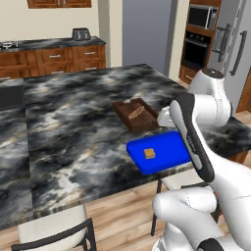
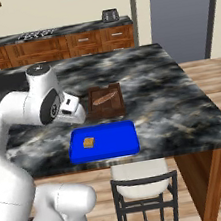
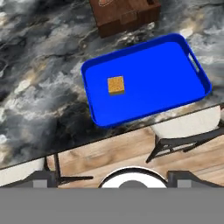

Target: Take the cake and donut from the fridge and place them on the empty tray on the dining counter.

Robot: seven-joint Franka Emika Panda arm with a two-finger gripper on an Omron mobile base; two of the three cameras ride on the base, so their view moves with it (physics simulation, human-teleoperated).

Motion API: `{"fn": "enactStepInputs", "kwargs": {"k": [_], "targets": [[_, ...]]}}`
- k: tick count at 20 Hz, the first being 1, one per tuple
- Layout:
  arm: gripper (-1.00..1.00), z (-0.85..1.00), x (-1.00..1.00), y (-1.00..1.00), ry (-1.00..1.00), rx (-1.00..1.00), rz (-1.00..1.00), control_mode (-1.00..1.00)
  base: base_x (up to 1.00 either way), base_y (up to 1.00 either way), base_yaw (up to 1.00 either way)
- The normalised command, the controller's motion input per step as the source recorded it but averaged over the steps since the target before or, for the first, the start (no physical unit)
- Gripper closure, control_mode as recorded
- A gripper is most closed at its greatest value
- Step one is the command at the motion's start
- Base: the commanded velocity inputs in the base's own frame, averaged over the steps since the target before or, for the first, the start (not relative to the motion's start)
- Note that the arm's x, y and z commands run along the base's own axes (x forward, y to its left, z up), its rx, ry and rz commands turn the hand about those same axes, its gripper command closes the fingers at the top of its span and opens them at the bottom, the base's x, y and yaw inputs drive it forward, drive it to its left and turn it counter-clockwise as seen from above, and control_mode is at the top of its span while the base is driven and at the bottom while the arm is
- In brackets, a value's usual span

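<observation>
On the black, white-veined marble dining counter (image 2: 181, 96), going left to right in the right base view, the white arm's two-finger gripper (image 2: 75, 110) hangs above the counter's near edge with its jaws spread wide and nothing between them. Just right of it and below lies the bright blue flat rectangular tray (image 2: 117, 142), close to the counter's near edge, probably for easy reach. The tiny tan-brown square cake (image 2: 89, 143) rests flat on the tray's left part, so that half of the task looks done. Behind the tray, just beside it, sits a dark brown wooden tray (image 2: 108, 109) holding a long brown bread loaf (image 2: 102, 98). The tall silver-grey fridge (image 1: 234, 44) stands well apart, far right in the left base view.
</observation>
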Motion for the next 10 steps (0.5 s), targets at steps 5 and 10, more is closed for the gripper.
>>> {"fn": "enactStepInputs", "kwargs": {"k": [5, 10], "targets": [[-1.0, 0.83, -0.96, 0.0, -0.46, -0.1, -0.04, -1.0, 0.0, 0.0, 0.0], [-1.0, 0.98, -0.65, -0.02, 0.02, -0.05, -0.13, -1.0, 0.0, 0.0, 0.0]]}}
